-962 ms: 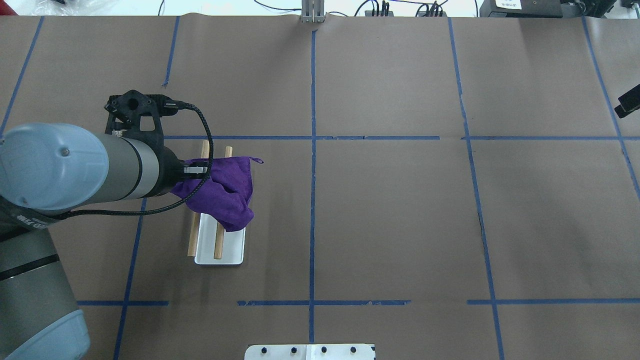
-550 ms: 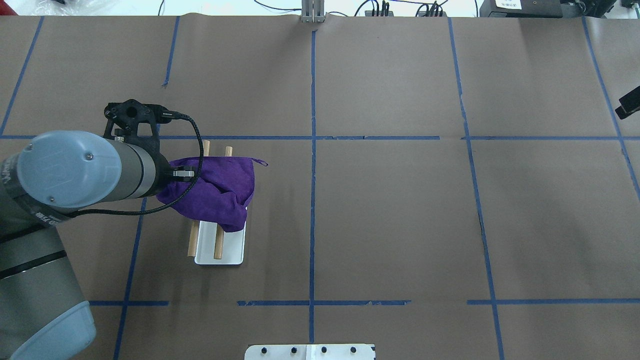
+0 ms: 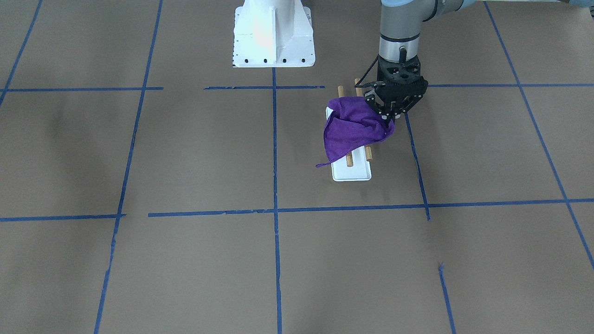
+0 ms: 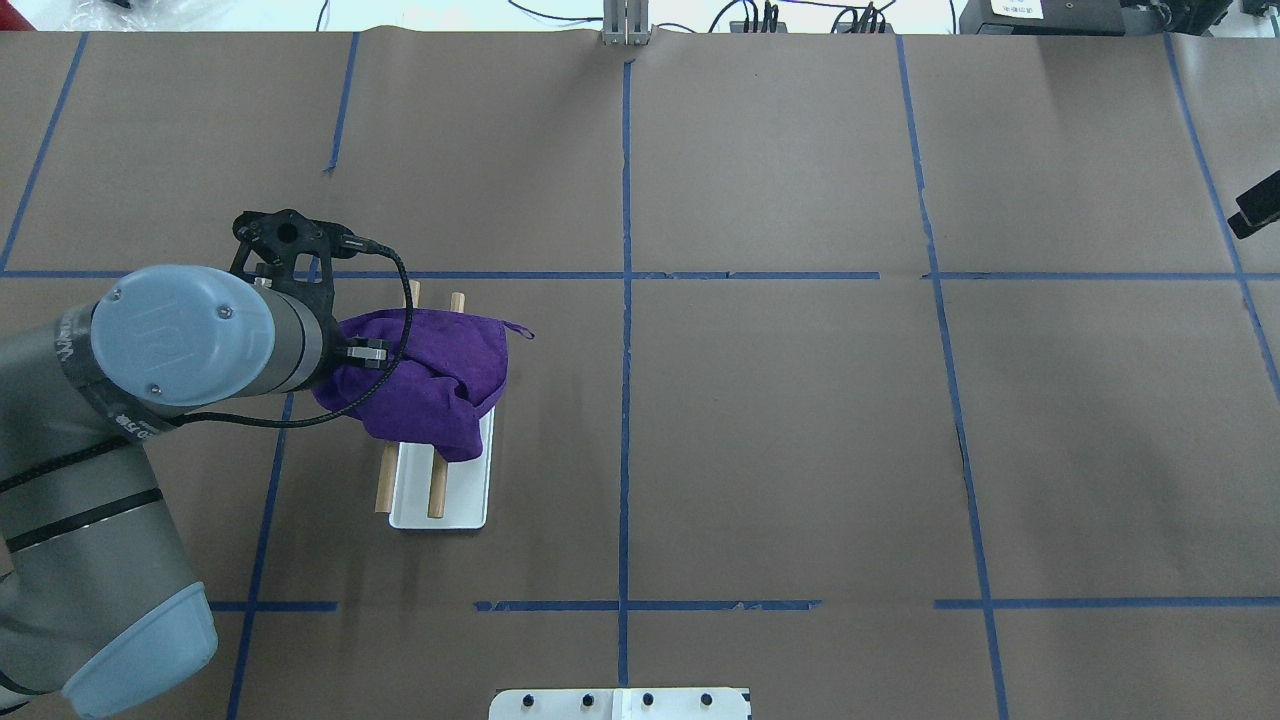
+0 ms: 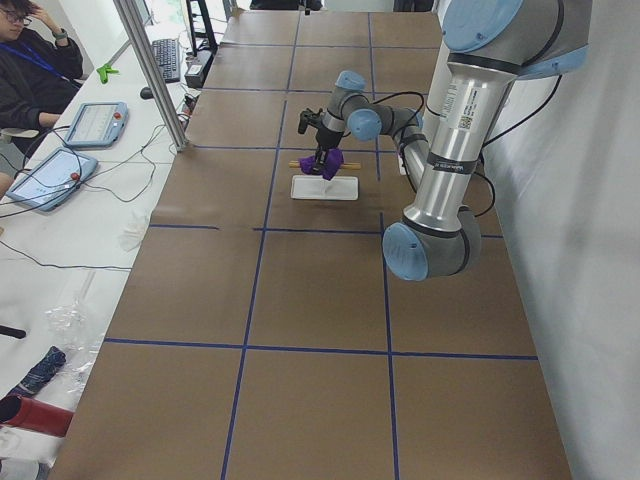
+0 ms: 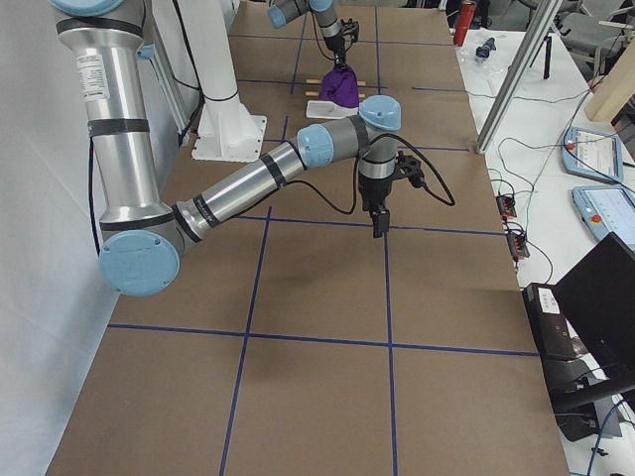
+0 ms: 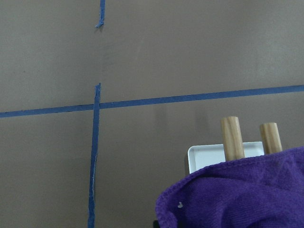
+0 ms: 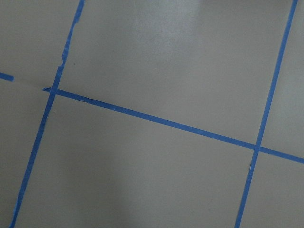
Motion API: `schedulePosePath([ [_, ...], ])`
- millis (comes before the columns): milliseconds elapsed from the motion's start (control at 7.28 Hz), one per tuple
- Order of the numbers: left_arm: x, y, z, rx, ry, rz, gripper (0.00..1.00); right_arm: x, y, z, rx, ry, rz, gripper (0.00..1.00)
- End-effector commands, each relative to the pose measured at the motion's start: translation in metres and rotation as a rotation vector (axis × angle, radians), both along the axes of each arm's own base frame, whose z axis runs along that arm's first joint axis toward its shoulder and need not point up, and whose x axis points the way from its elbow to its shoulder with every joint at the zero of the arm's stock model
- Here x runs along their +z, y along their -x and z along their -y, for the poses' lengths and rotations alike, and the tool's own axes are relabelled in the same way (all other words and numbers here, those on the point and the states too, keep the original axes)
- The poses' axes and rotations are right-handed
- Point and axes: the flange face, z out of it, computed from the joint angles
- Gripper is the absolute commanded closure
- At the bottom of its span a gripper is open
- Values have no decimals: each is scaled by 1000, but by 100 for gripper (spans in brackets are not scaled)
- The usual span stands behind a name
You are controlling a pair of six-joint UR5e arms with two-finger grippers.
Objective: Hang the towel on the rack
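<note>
The purple towel [image 4: 440, 370] lies bunched over the two brown dowels of the rack [image 4: 440, 505], whose white base stands on the brown table. It hangs off both sides of the dowels [image 3: 348, 160]. My left gripper [image 4: 372, 352] is shut on the towel's left edge, just beside the outer dowel. The front view shows its fingers [image 3: 386, 118] pinching the towel [image 3: 352, 127]. The left wrist view shows the towel [image 7: 237, 194] below the dowel ends [image 7: 232, 137]. My right gripper [image 6: 380, 226] hangs over bare table far from the rack; I cannot tell whether it is open or shut.
The robot's white pedestal [image 3: 274, 32] stands at the table's near edge. Blue tape lines [image 4: 625, 300] divide the table into squares. A black part [image 4: 1258, 205] pokes in at the overhead view's right edge. Operators' tablets and cables [image 5: 70, 150] lie beyond the far edge.
My left gripper has moved left and down, lowering the towel's edge. The towel now covers both dowels more widely.
</note>
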Motion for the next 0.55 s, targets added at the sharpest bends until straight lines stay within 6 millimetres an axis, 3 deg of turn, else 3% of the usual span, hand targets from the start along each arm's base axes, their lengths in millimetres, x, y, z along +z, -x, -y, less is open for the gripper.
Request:
schedulePosePath([
  [0,4,17,18,5,-29,29,0,-2,0,1,1,-8,-1,0],
  [275,7,47,43,22,-57,57,0,-5,0,4,8,-14,-5,0],
  [412,12,59,54,32,-8,32,0,4,1,7,11,7,-12,0],
])
